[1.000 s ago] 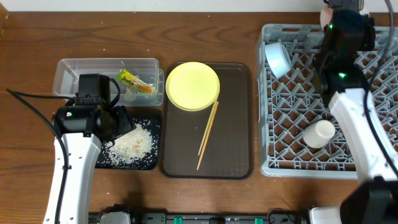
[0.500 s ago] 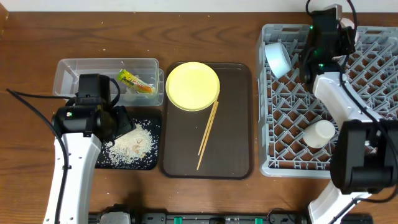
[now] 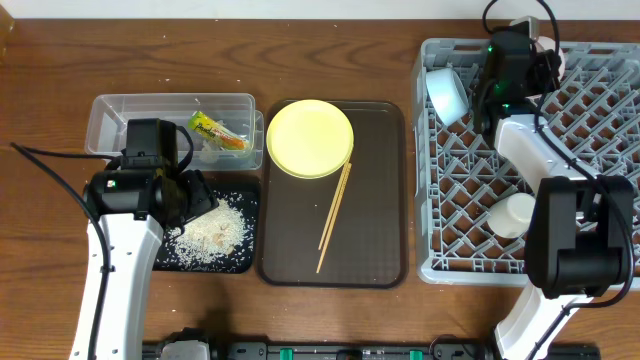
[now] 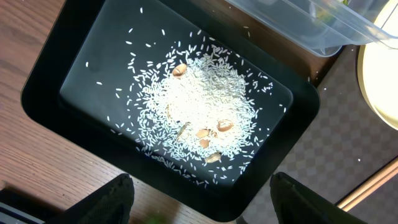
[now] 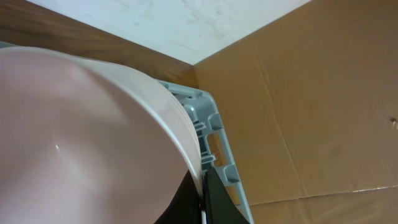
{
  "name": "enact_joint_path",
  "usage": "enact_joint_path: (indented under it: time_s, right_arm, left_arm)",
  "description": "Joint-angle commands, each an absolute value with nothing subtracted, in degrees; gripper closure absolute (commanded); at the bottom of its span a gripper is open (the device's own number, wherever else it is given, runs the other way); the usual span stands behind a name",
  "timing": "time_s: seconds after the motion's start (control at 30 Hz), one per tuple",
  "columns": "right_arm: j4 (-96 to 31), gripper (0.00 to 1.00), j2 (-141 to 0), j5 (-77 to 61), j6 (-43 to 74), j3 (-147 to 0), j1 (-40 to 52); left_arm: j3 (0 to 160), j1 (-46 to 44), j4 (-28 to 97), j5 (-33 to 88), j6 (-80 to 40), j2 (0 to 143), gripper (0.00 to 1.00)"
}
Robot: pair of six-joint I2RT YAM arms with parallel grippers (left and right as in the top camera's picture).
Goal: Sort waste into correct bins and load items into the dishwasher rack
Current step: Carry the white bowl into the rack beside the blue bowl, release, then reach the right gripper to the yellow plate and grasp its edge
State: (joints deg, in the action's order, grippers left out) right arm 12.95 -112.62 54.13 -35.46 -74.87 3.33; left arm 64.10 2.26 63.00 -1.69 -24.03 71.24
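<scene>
My right gripper (image 3: 512, 52) is at the back of the grey dishwasher rack (image 3: 600, 150). It is shut on the rim of the white bowl (image 5: 81, 137), with the thin rim pinched between the fingers (image 5: 186, 202). A light blue bowl (image 3: 447, 93) leans in the rack's back left, and a small pale cup (image 3: 512, 213) lies near its front. My left gripper (image 4: 202, 199) is open and empty above the black tray (image 4: 50, 74), which holds the rice scraps (image 4: 199, 118). The snack wrapper (image 3: 217, 131) lies in the clear tub (image 3: 120, 115). The yellow plate (image 3: 310, 138) and chopsticks (image 3: 335, 215) lie on the brown tray.
The brown serving tray (image 3: 380, 200) sits between the bins and the rack. The rack's corner (image 5: 214, 130) stands next to a cardboard wall (image 5: 311, 93). Wooden table (image 3: 40, 200) shows at the left.
My right arm has swung down and left over the rack with the white bowl in its grip. The left arm has not moved.
</scene>
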Motion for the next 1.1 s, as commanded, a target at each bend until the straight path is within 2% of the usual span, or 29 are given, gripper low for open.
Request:
enact_joint_path:
  time_s: [0.0, 0.23, 0.43, 0.57, 0.63, 0.73, 0.8, 1.0, 1.07]
  right_arm:
    - [11.92, 0.99, -113.71, 55.27, -34.30, -75.26, 4.95]
    - [4.43, 0.99, -113.71, 55.81, -29.67, -75.26, 7.22]
    - [-10.39, 0.99, -112.27, 57.95, -10.22, -75.26, 8.67]
    - [-20.49, 0.97, -108.75, 50.65, -1.13, -75.26, 9.50]
    - [-24.71, 0.89, -106.69, 46.41, 2.87, -75.26, 9.50]
    - [-29.67, 0.61, -103.48, 41.50, 6.90, -75.26, 9.50]
    - [-32.34, 0.52, -100.95, 38.35, 7.07, -75.26, 9.50]
    - [-38.22, 0.35, -92.40, 29.91, 6.90, -75.26, 9.52]
    - [-39.94, 0.34, -89.25, 25.56, 6.59, -75.26, 9.50]
  left_arm:
    - [63.88, 2.61, 63.16, -2.17, -24.34, 70.85, 0.27]
    - [63.88, 2.61, 63.16, -2.17, -24.34, 70.83, 0.27]
    - [63.88, 2.61, 63.20, -2.17, -24.34, 70.83, 0.27]
    - [63.88, 2.61, 63.13, -2.15, -24.34, 70.83, 0.27]
    - [63.88, 2.61, 63.16, -2.15, -24.34, 70.83, 0.27]
    - [63.88, 2.61, 63.20, -2.15, -24.34, 70.83, 0.27]
    - [63.88, 2.61, 63.18, -2.15, -24.34, 70.83, 0.27]
    - [63.88, 2.61, 63.18, -2.15, -24.34, 70.83, 0.27]
    - [63.88, 2.61, 63.16, -2.15, -24.34, 70.83, 0.27]
